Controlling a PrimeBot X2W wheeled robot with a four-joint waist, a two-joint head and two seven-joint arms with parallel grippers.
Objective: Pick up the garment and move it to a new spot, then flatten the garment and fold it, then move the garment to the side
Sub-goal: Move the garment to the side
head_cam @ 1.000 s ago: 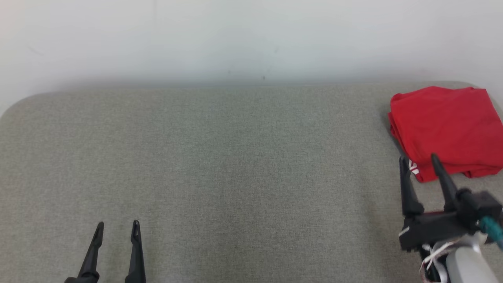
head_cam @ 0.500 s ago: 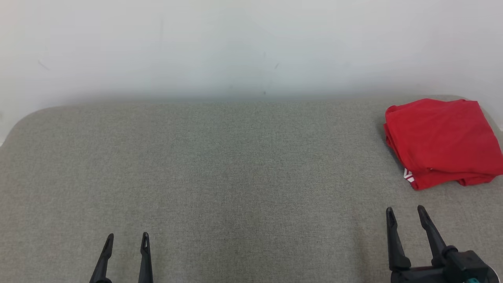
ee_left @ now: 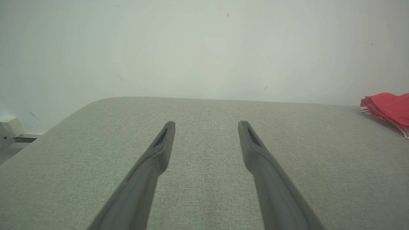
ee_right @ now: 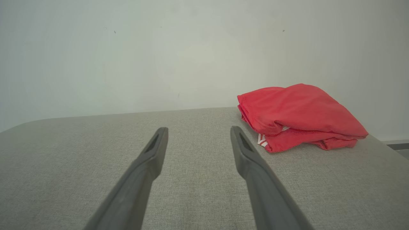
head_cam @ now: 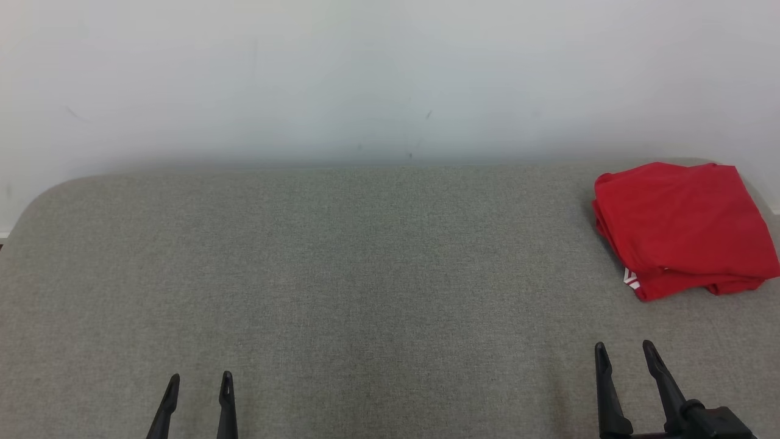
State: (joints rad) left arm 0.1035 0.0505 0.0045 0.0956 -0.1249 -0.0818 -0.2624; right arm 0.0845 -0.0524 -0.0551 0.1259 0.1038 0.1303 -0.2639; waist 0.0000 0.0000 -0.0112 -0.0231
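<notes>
The garment is red with a bit of white trim, folded into a compact stack at the far right of the grey table. It also shows at the right edge of the left wrist view as the garment and ahead and right of the fingers in the right wrist view as the garment. My right gripper stands open near the front edge, well short of the garment and touching nothing. My left gripper is open at the lower left, empty.
A pale wall runs directly behind the table. The table's far corners are rounded. A small white fitting sits off the table's left side by the wall.
My right gripper has pulled back from the garment's near edge toward the front of the table. The garment stayed put. The head camera tilted, shifting the whole picture down.
</notes>
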